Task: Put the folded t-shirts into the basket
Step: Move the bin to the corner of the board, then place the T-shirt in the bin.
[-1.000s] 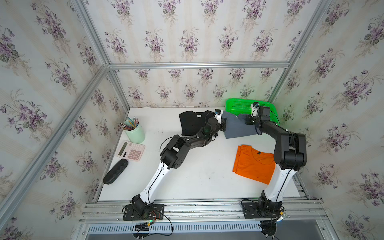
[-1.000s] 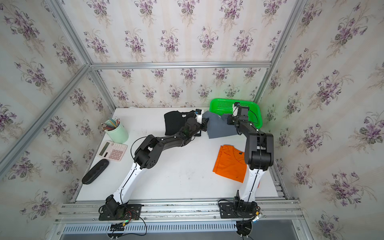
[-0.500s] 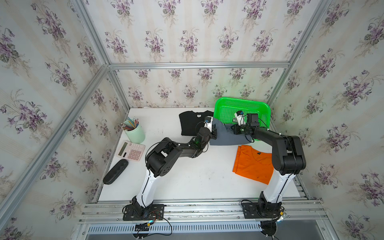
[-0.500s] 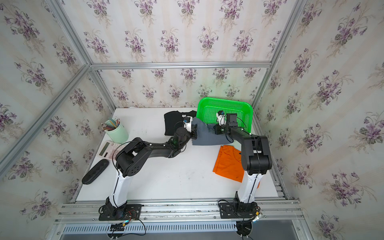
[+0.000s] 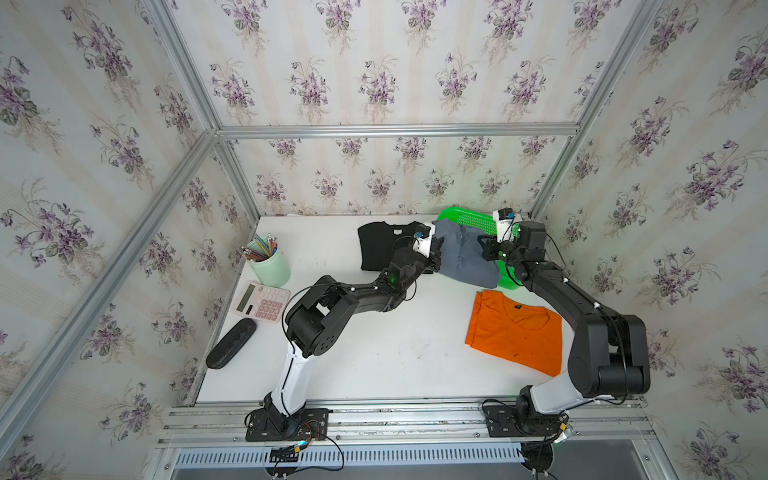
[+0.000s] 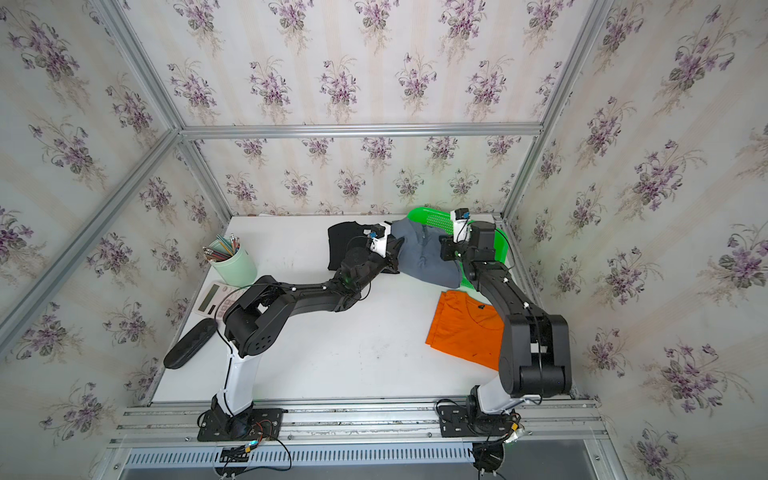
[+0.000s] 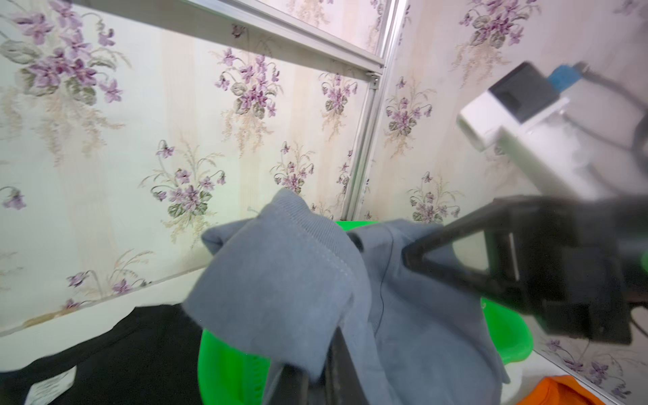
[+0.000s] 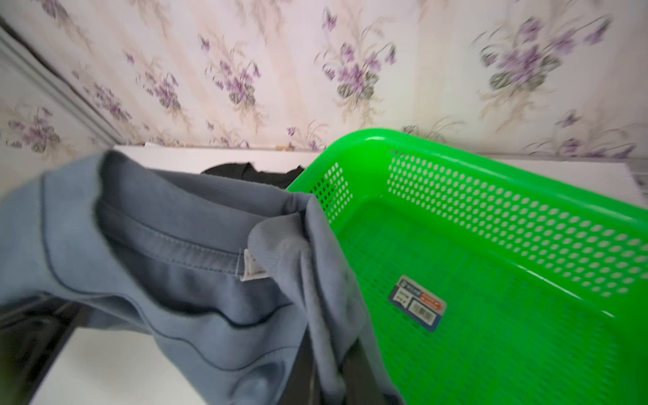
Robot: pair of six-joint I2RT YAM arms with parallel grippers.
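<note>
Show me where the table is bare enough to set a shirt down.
Bare: the table front-centre, beside the orange tee; also the strip between mint cup and black tee. Crowded: far right corner, where grey tee and basket bunch.

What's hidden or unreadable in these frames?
Fingertips of the left gripper: left wrist view, wrapped by the grey-blue tee.
Text on the basket label: right wrist view, too small.
Most of the basket floor: both top views, covered by the tee and right gripper.
One side of the orange tee: a top view, behind the right arm.
</note>
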